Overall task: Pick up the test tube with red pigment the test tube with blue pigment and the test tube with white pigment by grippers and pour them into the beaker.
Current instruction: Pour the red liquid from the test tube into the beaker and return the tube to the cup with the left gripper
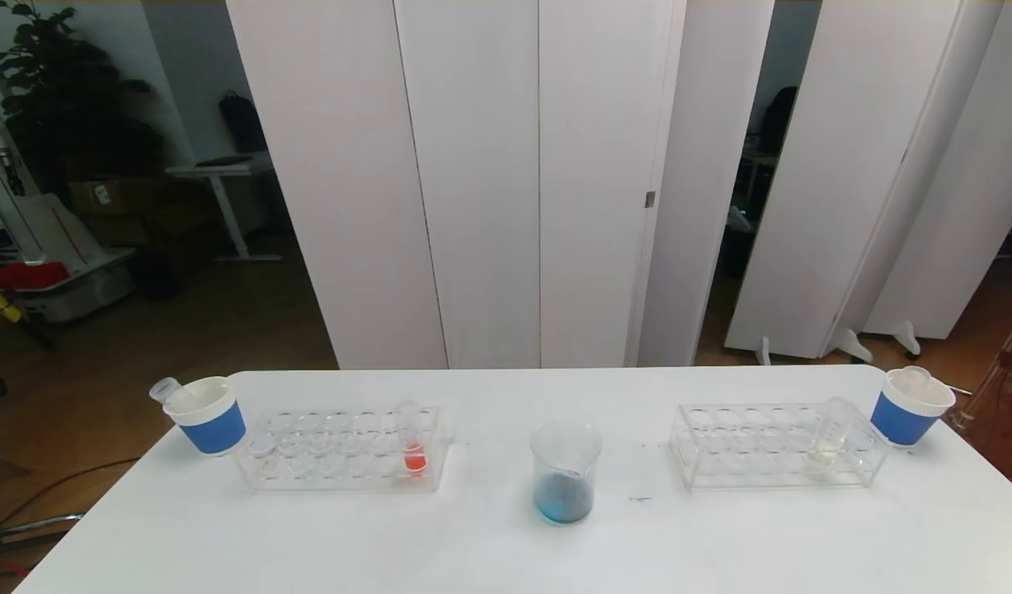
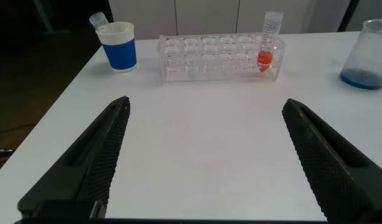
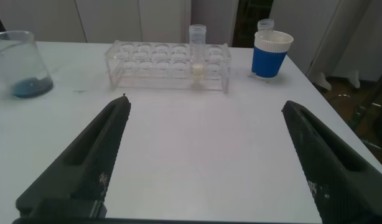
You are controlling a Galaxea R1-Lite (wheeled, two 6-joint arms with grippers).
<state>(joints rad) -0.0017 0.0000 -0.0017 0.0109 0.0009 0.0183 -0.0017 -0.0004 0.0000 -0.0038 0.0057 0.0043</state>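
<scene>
Head view first: the white table (image 1: 489,544) carries the beaker (image 1: 564,470) near its middle, upright, with a shallow pool of blue liquid at the bottom. To the robot's left stands a clear rack (image 1: 345,450), and in its end nearest the beaker sits the test tube with red pigment (image 1: 411,445), upright, orange-red liquid low in it. Beyond that rack, at the table's left corner, a blue paper cup (image 1: 207,414) holds an empty tube (image 1: 166,389) leaning out over its rim. To the right, a second clear rack (image 1: 774,445) holds the test tube with white pigment (image 1: 829,437), slightly tilted, pale cream liquid at its base, in the end toward another blue paper cup (image 1: 911,406) at the right corner. Neither arm shows from the head camera. From the wrist cameras, the left gripper (image 2: 203,155) hangs over bare tabletop on the near side of the red tube's rack, fingers spread wide with nothing between them; the right gripper (image 3: 203,155) hangs likewise short of the white tube's rack, fingers just as wide apart and holding nothing.
</scene>
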